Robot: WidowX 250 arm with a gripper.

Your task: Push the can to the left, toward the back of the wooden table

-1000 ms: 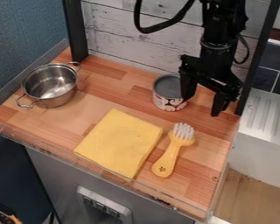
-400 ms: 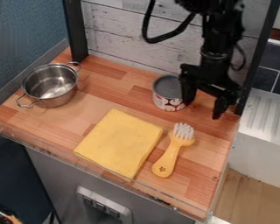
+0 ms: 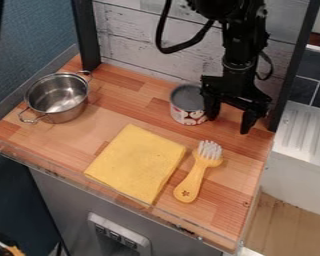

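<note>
Claw [image 3: 231, 119] released, fingers spread, nothing between; one finger at can's [image 3: 187, 114] three-o'clock side, seemingly touching. Can at one o'clock from cloth [image 3: 136, 163]. Step looks like side contact, not grasp; next move calls for gentle, level control. Patterned label, no wording legible.

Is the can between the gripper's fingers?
No, the can stands outside the open gripper, next to one finger, and countertop shows between the two fingers.
</note>
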